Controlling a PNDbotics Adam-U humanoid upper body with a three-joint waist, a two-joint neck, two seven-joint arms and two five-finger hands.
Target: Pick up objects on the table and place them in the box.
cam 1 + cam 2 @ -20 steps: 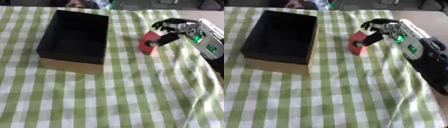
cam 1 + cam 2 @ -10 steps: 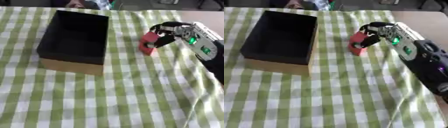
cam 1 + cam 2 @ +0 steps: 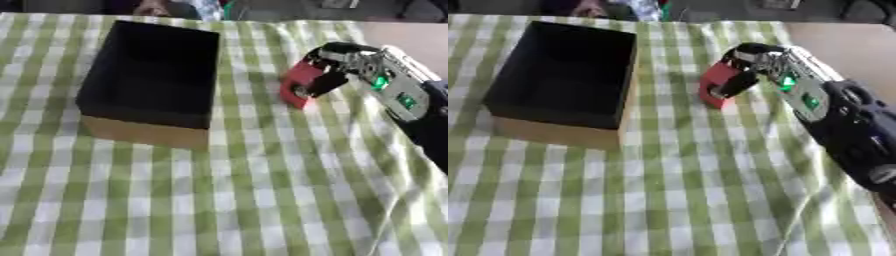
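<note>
Red block (image 3: pixel 299 85) right of box (image 3: pixel 153 82), upright, right robot hand (image 3: pixel 337 65) clasping

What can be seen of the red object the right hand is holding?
The red object is a small blocky piece, plain red, its material unclear. It is right of the box, apart from it, with the green checked cloth around it. The right hand has its dark fingers curled over it. Whether its lower end touches the cloth cannot be told.
</note>
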